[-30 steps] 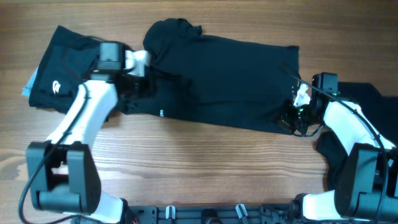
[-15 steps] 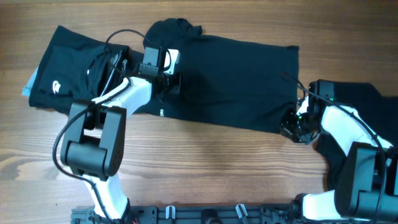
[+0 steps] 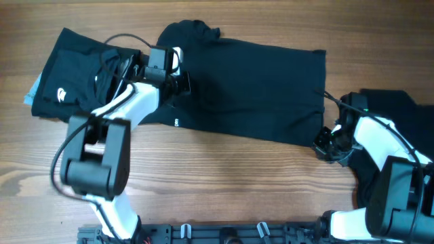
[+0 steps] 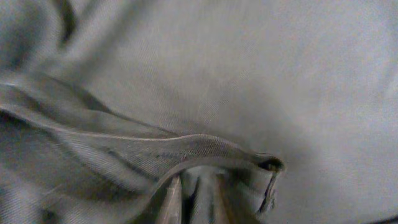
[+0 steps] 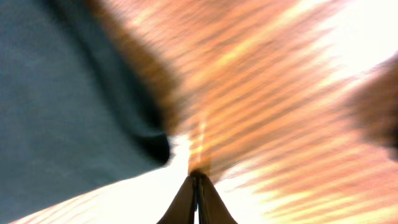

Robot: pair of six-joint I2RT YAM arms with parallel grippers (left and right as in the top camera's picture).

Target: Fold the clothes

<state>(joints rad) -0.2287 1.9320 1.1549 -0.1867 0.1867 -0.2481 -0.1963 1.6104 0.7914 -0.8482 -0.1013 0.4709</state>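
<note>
Though overhead leaves the left pincer (image 3: 182, 84) unreadable over the clothes (image 3: 258, 88), wrist view shows right pincer (image 5: 197, 180) closed, empty.

Black clothes (image 3: 271, 95) being shown in three pieces on a table (image 3: 224, 183).
The middle shirt (image 3: 258, 88) is being seen spread long and flat across the table's centre, slanting slightly, with its upper left end bunched into a rumpled lump and a tiny white mark near its lower hem. The left shirt (image 3: 68, 85) is being seen folded into a compact slanted rectangle at the table's left, with a small white logo near its lower left corner. The right shirt (image 3: 400, 112) is being seen heaped at the right edge, largely hidden. Close up, soft creases and a raised hem fold (image 4: 205, 146) are being shown in the fabric.
</note>
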